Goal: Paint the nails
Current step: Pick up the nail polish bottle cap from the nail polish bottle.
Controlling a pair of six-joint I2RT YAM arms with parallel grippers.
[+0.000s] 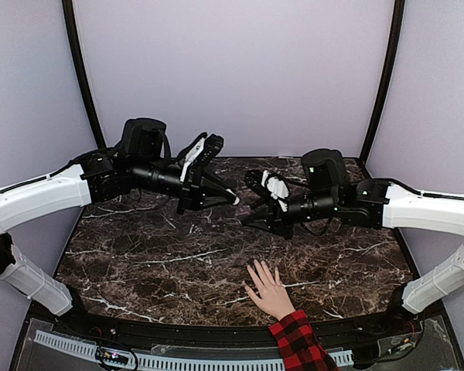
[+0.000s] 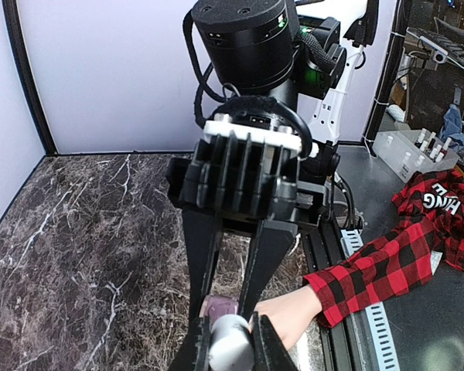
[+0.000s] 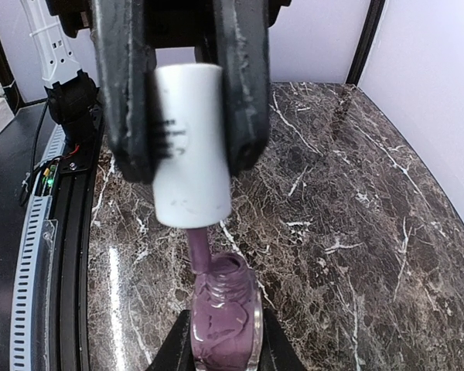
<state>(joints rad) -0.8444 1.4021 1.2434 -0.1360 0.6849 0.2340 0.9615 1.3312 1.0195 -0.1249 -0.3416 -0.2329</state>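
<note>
Zero nails (image 1: 258,266) can be logged as painted. In the top view they are too small to read for colour, and the left wrist view hides the fingertips behind the jaws. Treat the task as at the brush-loading step, with every nail left to do.

Left jaws: closed on the white cap (image 3: 189,147) of the brush. Right jaws: closed on the purple polish bottle (image 3: 223,325), just beneath that cap. The brush stem (image 3: 197,251) runs from the cap to beside the bottle's open neck, so the brush is clear of the polish.

The hand (image 1: 268,292) lies flat on the marble surface (image 1: 139,255), below both sets of jaws and nearer the arm bases: down and right of the left jaws, roughly under the right jaws. There is a plaid sleeve (image 1: 298,344) at the wrist.

Long axis: near edge toward the far wall. The fingers point away from the bases, lean slightly left and are a little spread. The hand looks back-up, so you can expect the nails to face upward.
</note>
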